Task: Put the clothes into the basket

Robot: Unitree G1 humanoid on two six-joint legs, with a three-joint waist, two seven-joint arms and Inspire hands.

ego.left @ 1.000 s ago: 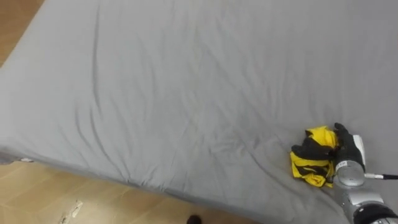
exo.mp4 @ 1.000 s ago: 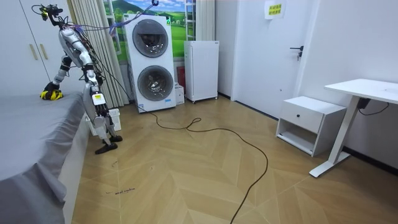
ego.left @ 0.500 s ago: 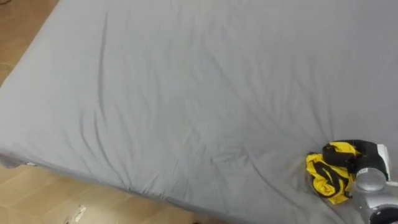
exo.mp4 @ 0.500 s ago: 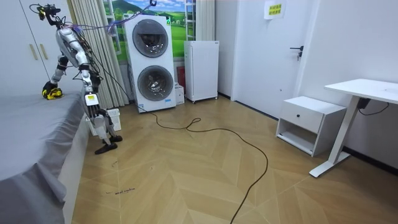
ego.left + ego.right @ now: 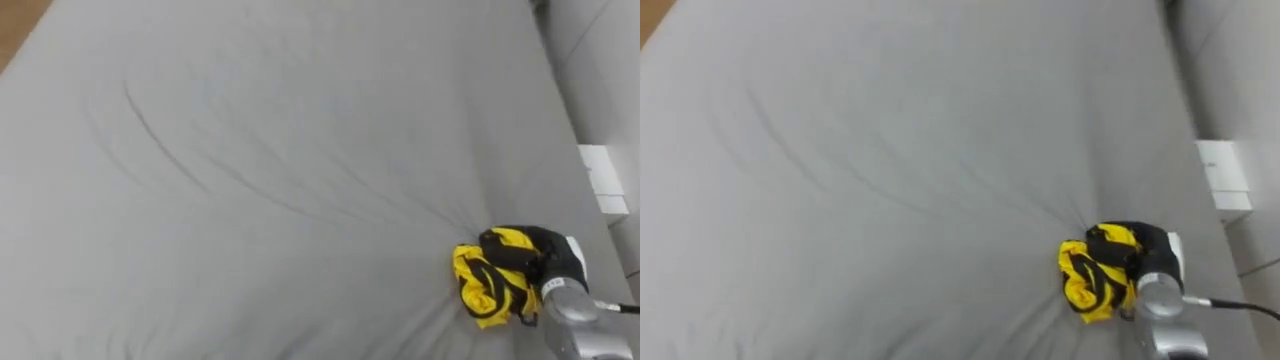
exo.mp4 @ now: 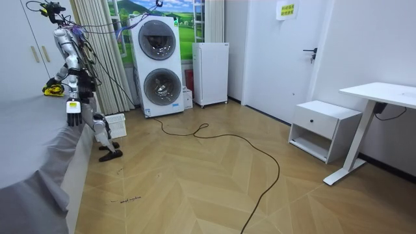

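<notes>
The right hand [image 5: 552,262] lay on the grey bed [image 5: 250,150], its dark fingers curled tight round a crumpled yellow-and-black garment [image 5: 483,287]. The garment rested on the sheet just left of the palm, and creases fanned out from the bundle. The bed's edge ran close by on the hand's right, with a white object [image 5: 602,178] beyond it. To the hand's left and farther ahead, the sheet stretched wide and open. In the room view the robot stood against the bed's side. The left hand [image 6: 73,117] hung beside the mattress edge, too small to tell its state. Wooden floor [image 6: 214,182] lay open behind.
</notes>
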